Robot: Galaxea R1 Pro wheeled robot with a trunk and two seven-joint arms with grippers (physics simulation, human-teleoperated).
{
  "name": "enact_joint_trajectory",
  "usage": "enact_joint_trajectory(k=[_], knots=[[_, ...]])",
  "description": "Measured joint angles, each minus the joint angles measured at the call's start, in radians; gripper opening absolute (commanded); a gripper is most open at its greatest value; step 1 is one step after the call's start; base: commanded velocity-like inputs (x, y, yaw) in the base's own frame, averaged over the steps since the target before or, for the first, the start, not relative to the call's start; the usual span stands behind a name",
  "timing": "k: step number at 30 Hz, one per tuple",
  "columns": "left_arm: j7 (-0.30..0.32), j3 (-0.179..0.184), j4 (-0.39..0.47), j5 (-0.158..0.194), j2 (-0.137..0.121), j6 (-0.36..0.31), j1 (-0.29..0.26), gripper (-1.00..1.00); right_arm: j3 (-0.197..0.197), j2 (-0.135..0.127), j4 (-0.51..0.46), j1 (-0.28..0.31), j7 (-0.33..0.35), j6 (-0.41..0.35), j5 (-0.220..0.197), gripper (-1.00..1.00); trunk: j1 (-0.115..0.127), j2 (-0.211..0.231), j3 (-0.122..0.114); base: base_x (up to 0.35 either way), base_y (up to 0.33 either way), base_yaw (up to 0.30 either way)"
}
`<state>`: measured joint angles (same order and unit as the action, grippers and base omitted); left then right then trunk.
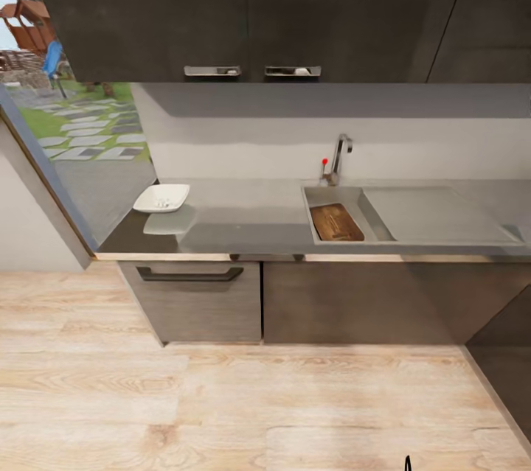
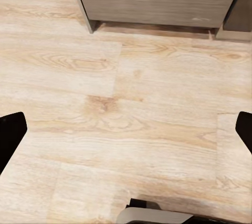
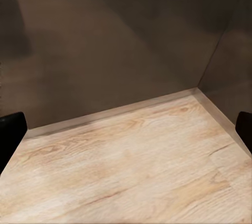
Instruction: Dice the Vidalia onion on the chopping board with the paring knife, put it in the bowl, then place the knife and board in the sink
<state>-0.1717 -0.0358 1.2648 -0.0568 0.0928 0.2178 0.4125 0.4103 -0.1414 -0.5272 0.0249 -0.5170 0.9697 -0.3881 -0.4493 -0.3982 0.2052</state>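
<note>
Head view looks down on the counter (image 1: 258,224) from a little way back, with bare wooden floor (image 1: 221,397) between the robot and the dark cabinets (image 1: 199,301). The chopping board (image 1: 336,222) already lies in the sink (image 1: 318,198), flat on the basin floor beside the steel drainboard (image 1: 435,214). Its long axis runs from the counter's front edge toward the back wall, skewed slightly so that its far end leans to the left. I cannot make out which end has the handle hole. The bowl (image 1: 161,197) sits well apart from the sink, near the window end of the counter, with some pale bits in it that are too small to identify. The paring knife cannot be picked out; a dark streak along the board's near edge could be it, but that is too blurred to say.

In the left wrist view the left hand (image 2: 126,134) is spread wide over the floor, holding nothing, with its two fingertips (image 2: 11,132) at opposite edges. The right hand (image 3: 126,132) is just as wide and empty, facing a dark cabinet corner (image 3: 199,90) low down.

Judged from this, the task looks nearly or fully done. The main risk is taking it as finished while the knife is unconfirmed: if it rests elsewhere on the counter, that step remains. Moving in to check, the low right arm could clip the corner cabinets, since it hangs close to them.
</note>
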Motion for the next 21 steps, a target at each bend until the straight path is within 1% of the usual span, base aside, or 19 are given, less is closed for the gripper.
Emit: enact_joint_trajectory(k=[21], knots=[[0.001,0.000,-0.003,0.001,0.000,0.000,0.000,1.00,0.000,0.000,0.000,0.000,0.000,0.000,0.000,1.00,0.000,0.000,-0.033,0.000,0.000,0.000]])
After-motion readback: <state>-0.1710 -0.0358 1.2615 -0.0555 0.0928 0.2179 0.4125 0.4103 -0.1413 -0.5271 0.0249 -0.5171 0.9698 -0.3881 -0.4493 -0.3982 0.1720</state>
